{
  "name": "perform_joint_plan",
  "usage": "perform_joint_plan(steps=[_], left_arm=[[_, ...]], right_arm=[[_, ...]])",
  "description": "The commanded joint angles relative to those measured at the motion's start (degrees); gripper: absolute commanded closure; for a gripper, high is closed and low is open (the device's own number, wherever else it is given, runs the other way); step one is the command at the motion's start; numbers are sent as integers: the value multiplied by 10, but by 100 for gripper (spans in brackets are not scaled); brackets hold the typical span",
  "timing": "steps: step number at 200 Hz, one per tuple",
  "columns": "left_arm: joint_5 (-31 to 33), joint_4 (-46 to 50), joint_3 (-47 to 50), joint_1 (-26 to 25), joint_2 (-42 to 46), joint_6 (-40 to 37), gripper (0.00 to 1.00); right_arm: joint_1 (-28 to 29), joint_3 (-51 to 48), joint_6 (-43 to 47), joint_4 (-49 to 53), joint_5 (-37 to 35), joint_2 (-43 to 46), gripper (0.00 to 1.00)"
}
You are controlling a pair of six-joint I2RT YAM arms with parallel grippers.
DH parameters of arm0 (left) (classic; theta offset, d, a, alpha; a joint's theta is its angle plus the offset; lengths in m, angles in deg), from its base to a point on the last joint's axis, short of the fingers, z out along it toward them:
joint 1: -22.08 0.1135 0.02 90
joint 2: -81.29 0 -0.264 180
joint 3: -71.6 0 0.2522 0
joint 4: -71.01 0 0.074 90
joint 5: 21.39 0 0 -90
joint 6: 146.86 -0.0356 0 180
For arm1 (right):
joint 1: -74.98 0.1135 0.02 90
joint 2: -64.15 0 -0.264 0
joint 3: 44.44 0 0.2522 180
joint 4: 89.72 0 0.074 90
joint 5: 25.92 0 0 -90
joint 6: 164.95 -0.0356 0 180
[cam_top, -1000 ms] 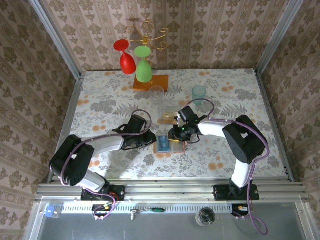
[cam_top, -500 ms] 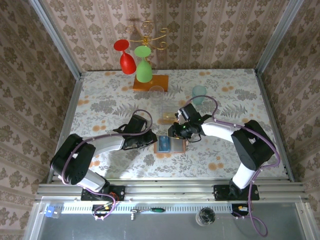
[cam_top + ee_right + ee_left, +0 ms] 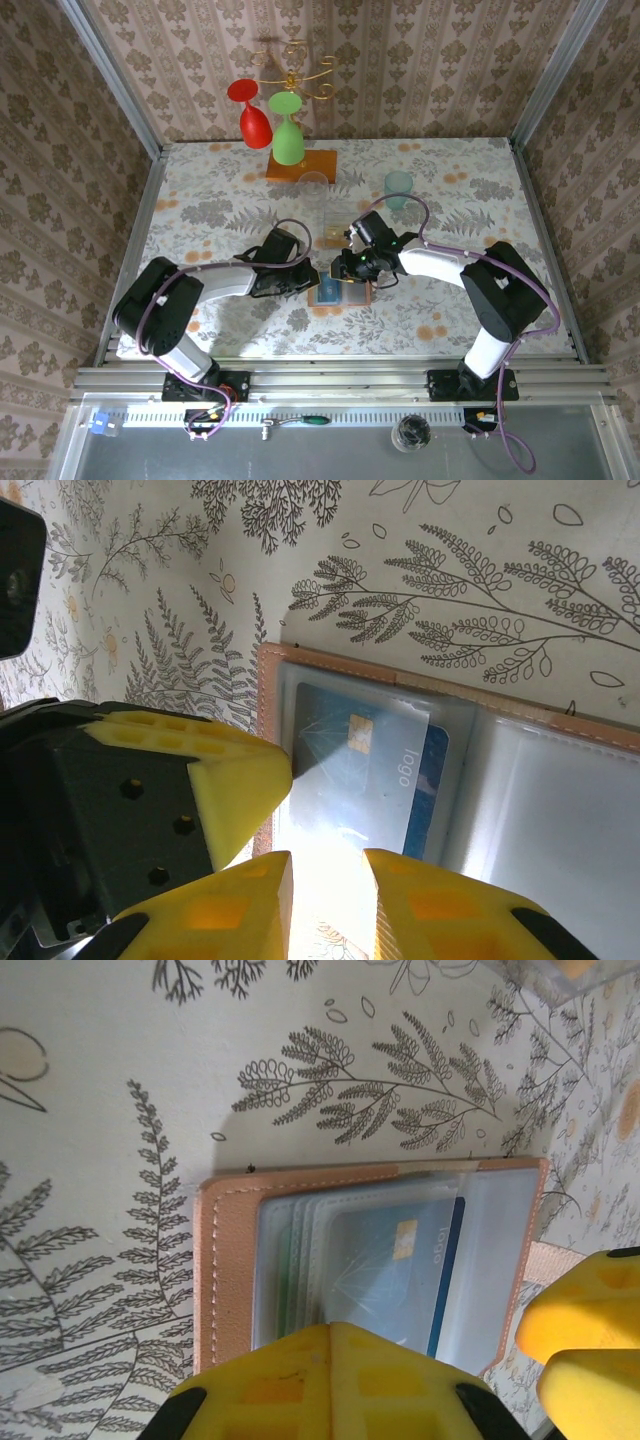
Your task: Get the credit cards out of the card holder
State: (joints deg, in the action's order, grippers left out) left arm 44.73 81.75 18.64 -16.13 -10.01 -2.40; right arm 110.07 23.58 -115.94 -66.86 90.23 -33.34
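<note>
The card holder (image 3: 335, 291) lies open on the flowered table, salmon border round clear pockets (image 3: 230, 1260) (image 3: 540, 780). A teal-blue credit card (image 3: 390, 1260) (image 3: 365, 770) with a gold chip sits in the left pocket stack, and the edges of other cards show behind it. My left gripper (image 3: 306, 278) (image 3: 331, 1328) is shut, its joined yellow tips resting on the holder's pocket edge. In the right wrist view these left fingertips (image 3: 240, 780) touch the holder's left border. My right gripper (image 3: 350, 268) (image 3: 327, 880) hovers open over the blue card's near end, nothing between its fingers.
Behind the holder stands a clear box with something orange inside (image 3: 333, 235). Farther back are a clear glass (image 3: 315, 187), a teal cup (image 3: 398, 187), and a rack on an orange wooden base (image 3: 302, 166) with a red (image 3: 250, 115) and a green glass (image 3: 288, 135).
My left gripper has shut and slid right onto the holder's edge. My right gripper has shifted slightly left over the holder. The holder has stayed put.
</note>
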Motion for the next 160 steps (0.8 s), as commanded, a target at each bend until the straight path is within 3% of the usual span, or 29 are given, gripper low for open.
perform_joint_plan(steps=[1, 160], left_arm=[[-4, 11, -8, -3, -13, -19, 93], [8, 23, 12, -2, -5, -15, 95]], right_arm=[[5, -13, -11, -3, 0, -10, 75], [12, -15, -10, -12, 0, -51, 76]])
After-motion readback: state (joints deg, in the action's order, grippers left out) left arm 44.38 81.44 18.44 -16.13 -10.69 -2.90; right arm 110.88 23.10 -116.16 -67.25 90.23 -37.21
